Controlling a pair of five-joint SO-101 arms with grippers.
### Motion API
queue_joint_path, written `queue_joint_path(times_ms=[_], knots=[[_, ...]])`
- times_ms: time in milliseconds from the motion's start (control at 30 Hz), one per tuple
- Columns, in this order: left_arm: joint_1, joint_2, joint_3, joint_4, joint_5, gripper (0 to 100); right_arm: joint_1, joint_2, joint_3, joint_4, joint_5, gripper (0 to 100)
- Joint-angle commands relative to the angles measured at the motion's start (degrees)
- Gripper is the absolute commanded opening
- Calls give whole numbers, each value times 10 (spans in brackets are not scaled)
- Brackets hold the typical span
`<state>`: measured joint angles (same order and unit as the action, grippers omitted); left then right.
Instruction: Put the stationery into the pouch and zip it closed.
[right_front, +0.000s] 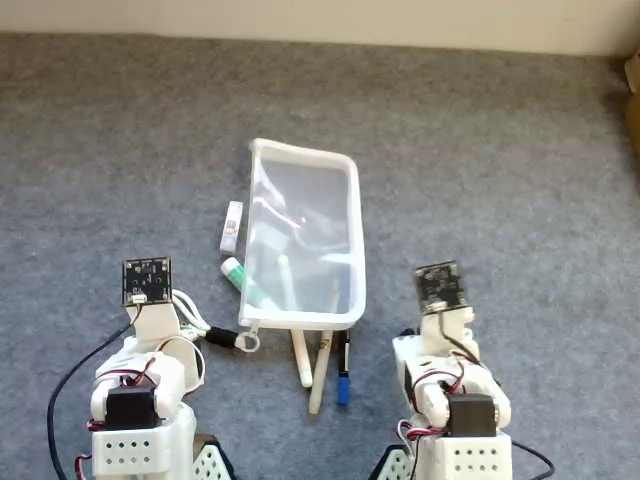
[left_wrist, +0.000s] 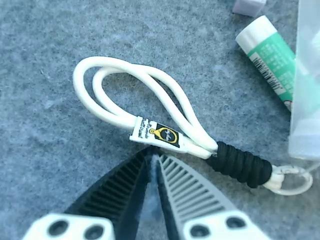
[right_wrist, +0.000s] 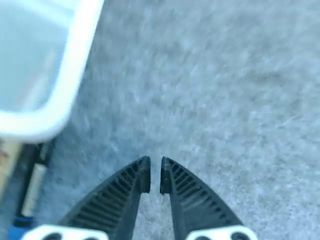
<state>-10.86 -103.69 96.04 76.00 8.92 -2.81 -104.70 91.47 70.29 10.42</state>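
Observation:
A clear pouch (right_front: 303, 235) with a white rim lies flat mid-table, a few white items inside it. Two white pens (right_front: 312, 368) and a blue-capped pen (right_front: 343, 372) stick out of its near end. A green glue stick (right_front: 247, 284) and a small white eraser (right_front: 231, 225) lie beside its left edge. The pouch's white cord loop (left_wrist: 125, 95) joins a black wrap (left_wrist: 237, 162) and a ring (left_wrist: 290, 180). My left gripper (left_wrist: 153, 156) is shut, its tips at the loop's label. My right gripper (right_wrist: 155, 175) is shut over bare carpet, right of the pouch rim (right_wrist: 70, 75).
Grey carpet (right_front: 500, 150) covers the whole table, with open room behind and to both sides of the pouch. Both arm bases (right_front: 140, 420) (right_front: 455, 420) stand at the near edge. A brown object (right_front: 633, 90) shows at the far right edge.

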Motion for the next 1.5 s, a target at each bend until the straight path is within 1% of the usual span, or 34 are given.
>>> queue_joint_path(times_ms=[0, 133, 200, 300, 433, 500, 667, 733, 833, 933, 1033, 1300, 1467], knots=[[6, -4, 10, 1, 6, 7, -7, -4, -102, 9, -50, 40], [6, -4, 10, 1, 6, 7, -65, 4, -158, 10, -84, 40], [6, -4, 10, 1, 6, 7, -95, 34, -180, 20, -109, 40], [6, -4, 10, 1, 6, 7, -145, 111, -237, 36, -135, 44], [6, -4, 10, 1, 6, 7, -211, 230, -306, 44, -193, 49], [6, -4, 10, 1, 6, 7, -252, 281, -327, 41, -218, 84], [6, -4, 10, 1, 6, 7, -372, 381, -346, 29, -317, 237], [6, -4, 10, 1, 6, 7, -416, 414, -344, -2, -346, 248], [6, -4, 10, 1, 6, 7, -467, 457, -342, -80, -376, 248], [6, -4, 10, 1, 6, 7, -500, 499, -341, -169, -404, 248], [6, -4, 10, 1, 6, 7, -522, 548, -341, -233, -422, 248], [6, -4, 10, 1, 6, 7, -555, 725, -345, -326, -447, 248], [6, -4, 10, 1, 6, 7, -553, 799, -346, -403, -449, 248]])
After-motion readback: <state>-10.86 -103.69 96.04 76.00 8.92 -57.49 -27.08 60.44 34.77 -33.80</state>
